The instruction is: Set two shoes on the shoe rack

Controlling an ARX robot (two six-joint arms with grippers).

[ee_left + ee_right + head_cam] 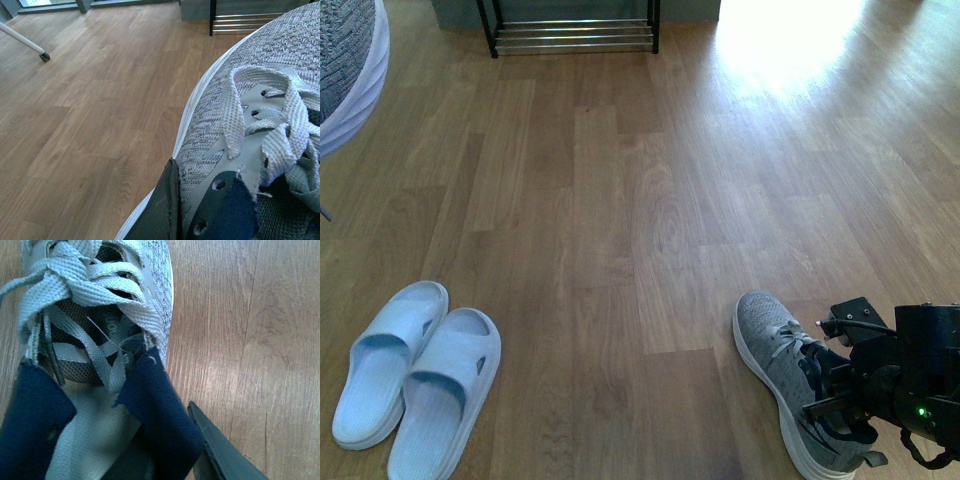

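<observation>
One grey knit sneaker (345, 60) hangs high at the far left of the front view, off the floor. My left gripper is shut on its side wall; a dark finger (161, 210) presses the outside of that sneaker (260, 100) near the navy collar. The other sneaker (782, 352) lies on the floor at the lower right. My right gripper (850, 400) is closing at its heel opening, one finger (220, 455) outside the navy collar of this sneaker (100, 305), the other hidden. The shoe rack (570, 35) stands far ahead, chrome bars low to the floor, also in the left wrist view (245, 22).
A pair of pale blue slide sandals (415, 375) lies at the lower left. A white pole on a caster (30, 45) stands off to one side in the left wrist view. Bare wooden floor (640, 220) stretches from the shoes to the rack.
</observation>
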